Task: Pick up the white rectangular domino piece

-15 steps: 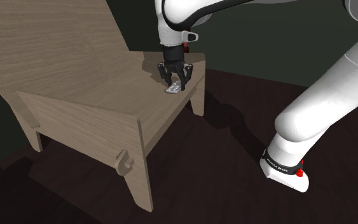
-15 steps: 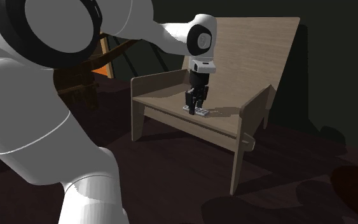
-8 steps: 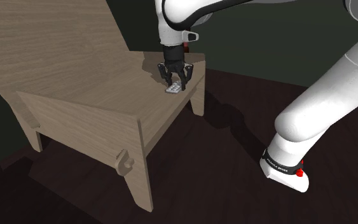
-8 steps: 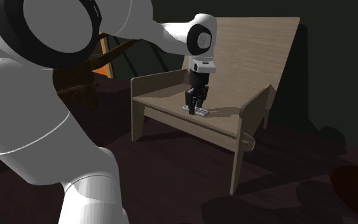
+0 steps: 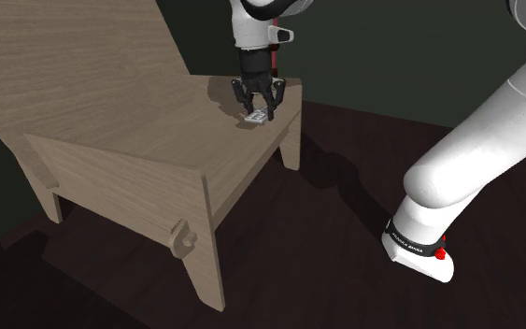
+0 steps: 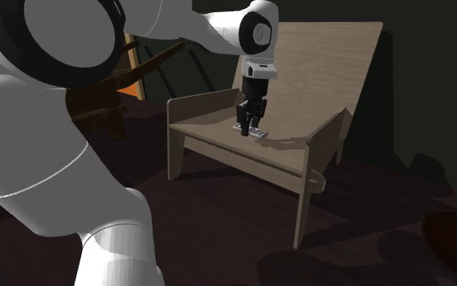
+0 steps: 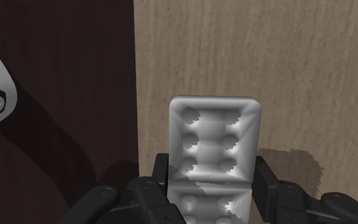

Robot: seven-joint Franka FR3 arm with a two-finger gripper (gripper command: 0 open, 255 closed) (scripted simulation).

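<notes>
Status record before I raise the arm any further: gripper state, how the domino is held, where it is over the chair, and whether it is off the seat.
gripper: gripper points down over the chair, shut on the domino
domino: domino is white, pip face toward the wrist camera, clasped across its width near the middle
position: above the wooden seat, close to one seat edge, with dark floor beyond that edge
contact: appears to be just off the seat; its shadow falls on the wood beside it
task state: grasp made, lift looks under way
</notes>
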